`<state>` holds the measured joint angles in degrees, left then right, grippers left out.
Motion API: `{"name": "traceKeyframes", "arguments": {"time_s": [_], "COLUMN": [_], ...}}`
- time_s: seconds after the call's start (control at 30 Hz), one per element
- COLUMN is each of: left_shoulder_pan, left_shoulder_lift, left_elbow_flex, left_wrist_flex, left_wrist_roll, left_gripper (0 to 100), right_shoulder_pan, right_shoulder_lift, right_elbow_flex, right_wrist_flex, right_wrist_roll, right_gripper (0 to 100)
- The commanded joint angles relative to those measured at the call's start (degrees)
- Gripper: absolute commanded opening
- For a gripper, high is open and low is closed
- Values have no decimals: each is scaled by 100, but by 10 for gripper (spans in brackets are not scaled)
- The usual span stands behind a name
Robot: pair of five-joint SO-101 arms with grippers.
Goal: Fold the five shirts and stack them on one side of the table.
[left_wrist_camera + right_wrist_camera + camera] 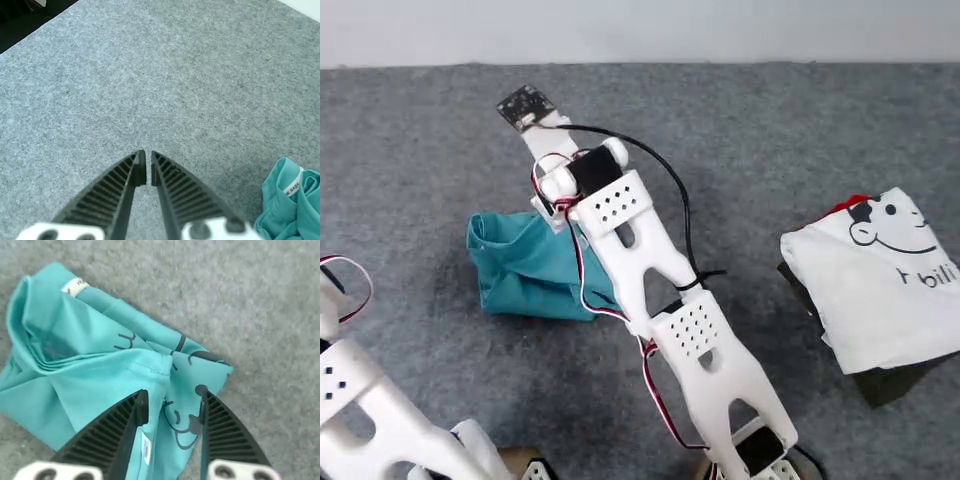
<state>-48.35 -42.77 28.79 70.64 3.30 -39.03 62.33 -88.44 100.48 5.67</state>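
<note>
On the grey table (770,130), a folded stack (880,290) sits at one side; the teal shirt (525,270) lies crumpled mid-table.
Right gripper (172,399) jaws stand apart astride its fold, left gripper (146,165) jaws all but together nearby; next, I judge, pinch and fold.

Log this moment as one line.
right gripper open over teal shirt | left gripper shut above table | white shirt tops stack

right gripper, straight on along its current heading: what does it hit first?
The teal shirt. The right gripper points at it with jaws open, and a raised fold lies in line between them. It would likely meet fabric first, though the remaining gap is hard to judge.
</note>
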Motion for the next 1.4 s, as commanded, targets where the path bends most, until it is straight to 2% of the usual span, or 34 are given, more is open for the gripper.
{"name": "traceKeyframes", "arguments": {"time_s": [0.0,0.3,0.37,0.5,0.7,0.77,1.17,1.37], "left_shoulder_pan": [44,44,44,44,44,44,26,18], "left_shoulder_lift": [-44,-44,-44,-44,-44,-44,-44,-44], "left_elbow_flex": [-22,-22,-22,-13,-13,-13,-13,-13], "left_wrist_flex": [9,9,9,9,9,9,9,9], "left_wrist_roll": [26,26,26,26,26,26,26,26], "left_gripper": [29,29,29,29,29,29,29,29], "right_shoulder_pan": [-145,-145,-145,-154,-233,-312,-1763,-2009], "right_shoulder_lift": [31,716,716,716,699,505,163,470], "right_elbow_flex": [-9,-18,-18,-26,-853,-712,-563,-563], "right_wrist_flex": [189,-224,-295,-365,136,224,233,233], "right_wrist_roll": [-79,-44,-18,527,651,651,615,299], "right_gripper": [176,169,117,6,10,10,10,18]}}
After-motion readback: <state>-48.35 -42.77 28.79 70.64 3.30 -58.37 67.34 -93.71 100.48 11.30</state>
